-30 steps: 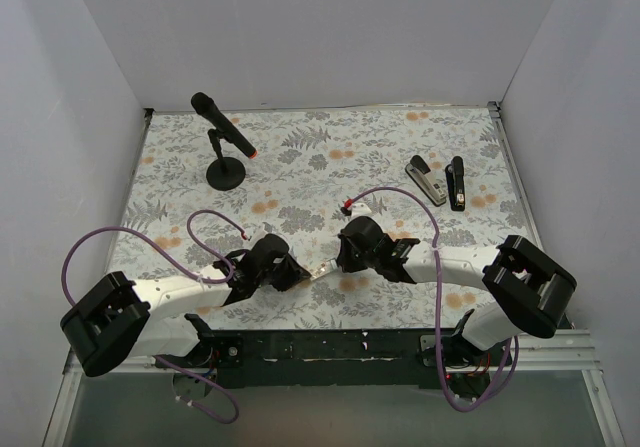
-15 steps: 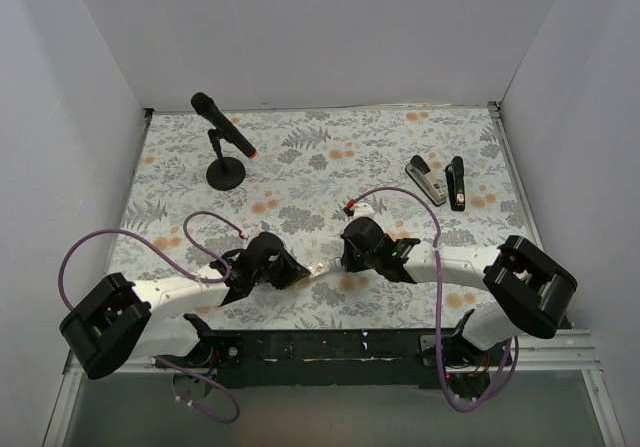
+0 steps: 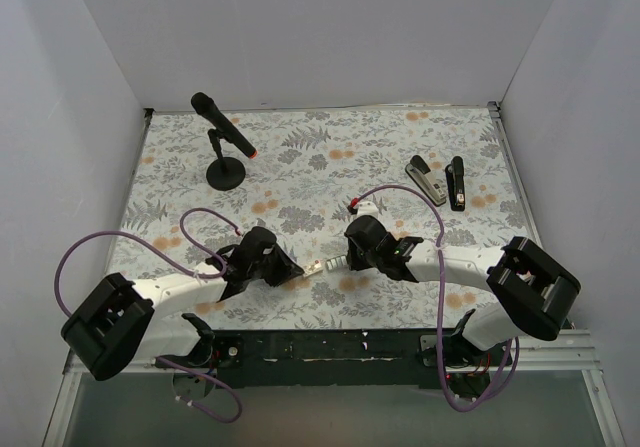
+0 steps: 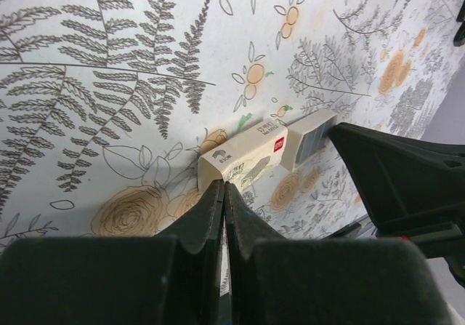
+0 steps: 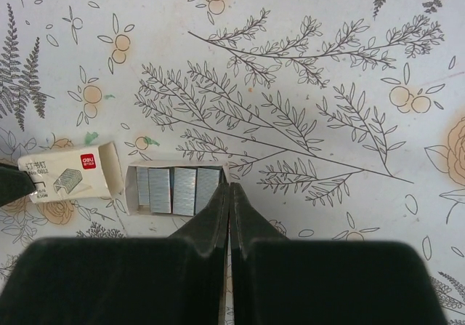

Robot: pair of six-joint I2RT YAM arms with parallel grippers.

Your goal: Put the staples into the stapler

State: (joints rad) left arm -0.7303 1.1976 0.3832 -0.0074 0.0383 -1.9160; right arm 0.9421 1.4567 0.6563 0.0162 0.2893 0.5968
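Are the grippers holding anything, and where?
Left gripper pinches the end of the whitish cardboard sleeve; right gripper pinches the edge of its tray of silvery staples.

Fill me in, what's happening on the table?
Both arms are at the staple box near the front edge. It lies flat, with its tray pulled out at one end and rows of staples showing. The left gripper is shut with its tip at the box's end. The right gripper is shut at the tray's corner. Whether either is pinching the card is unclear. The stapler lies open at the far right, untouched.
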